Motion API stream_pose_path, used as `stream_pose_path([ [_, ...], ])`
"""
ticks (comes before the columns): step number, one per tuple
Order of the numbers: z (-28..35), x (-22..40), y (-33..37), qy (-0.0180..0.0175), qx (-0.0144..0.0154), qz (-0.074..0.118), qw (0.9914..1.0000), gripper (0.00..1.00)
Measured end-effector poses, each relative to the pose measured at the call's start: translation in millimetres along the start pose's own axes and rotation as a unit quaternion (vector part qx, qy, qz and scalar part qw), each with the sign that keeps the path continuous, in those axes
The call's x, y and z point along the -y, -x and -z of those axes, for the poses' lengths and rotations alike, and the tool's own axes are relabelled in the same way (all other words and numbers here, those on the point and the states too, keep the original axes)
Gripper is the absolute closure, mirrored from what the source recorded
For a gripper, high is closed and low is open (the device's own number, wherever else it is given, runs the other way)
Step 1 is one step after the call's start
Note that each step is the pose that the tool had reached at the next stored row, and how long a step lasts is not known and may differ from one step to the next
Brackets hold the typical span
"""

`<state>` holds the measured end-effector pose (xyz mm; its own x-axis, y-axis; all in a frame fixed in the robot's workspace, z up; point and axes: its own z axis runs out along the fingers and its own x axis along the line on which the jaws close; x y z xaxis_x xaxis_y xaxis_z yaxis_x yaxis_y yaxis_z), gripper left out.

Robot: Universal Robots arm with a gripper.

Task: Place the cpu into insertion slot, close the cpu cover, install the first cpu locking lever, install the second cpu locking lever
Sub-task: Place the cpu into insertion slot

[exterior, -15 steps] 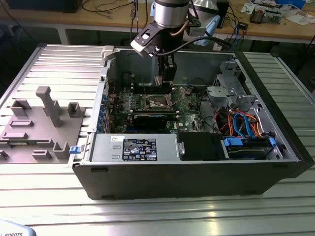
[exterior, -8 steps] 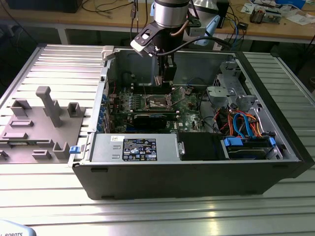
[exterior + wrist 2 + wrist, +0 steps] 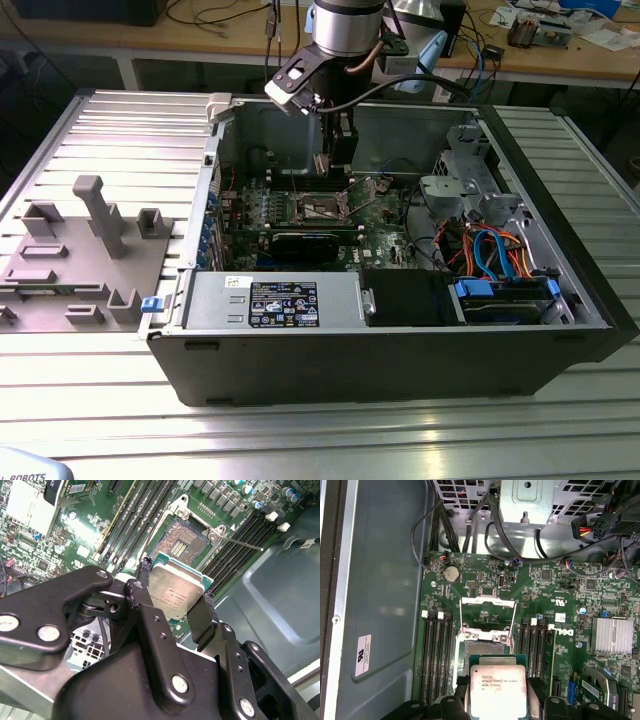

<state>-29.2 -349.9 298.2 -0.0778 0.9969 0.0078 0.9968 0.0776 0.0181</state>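
Note:
My gripper [image 3: 176, 583] is shut on the cpu [image 3: 176, 591], a flat square chip with a dull silver top, its black fingers [image 3: 202, 616] pressing two opposite edges. In both wrist views the chip hangs above the green board, just short of the insertion slot [image 3: 183, 540], whose dark recess lies bare. The first wrist view has the cpu [image 3: 498, 692] covering the near edge of the slot [image 3: 485, 646]. The cpu cover [image 3: 487, 600] stands swung open beyond it. A thin locking lever [image 3: 243, 543] sticks out beside the socket. In the exterior view the gripper [image 3: 340, 165] hangs inside the open computer case over the slot [image 3: 325, 207].
Long memory slots [image 3: 436, 660] flank the socket on both sides. A black expansion card [image 3: 305, 243], the power supply [image 3: 275, 300] and a drive cage with blue and orange cables [image 3: 495, 250] fill the case. A grey fixture [image 3: 85, 250] lies at the exterior view's left.

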Motion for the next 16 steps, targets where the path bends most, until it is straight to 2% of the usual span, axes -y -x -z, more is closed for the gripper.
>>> stream_pose_path([
  [16, 0.0, 0.0, 0.0, 0.0001, 0.0002, -0.014, 0.99991, 0.46],
])
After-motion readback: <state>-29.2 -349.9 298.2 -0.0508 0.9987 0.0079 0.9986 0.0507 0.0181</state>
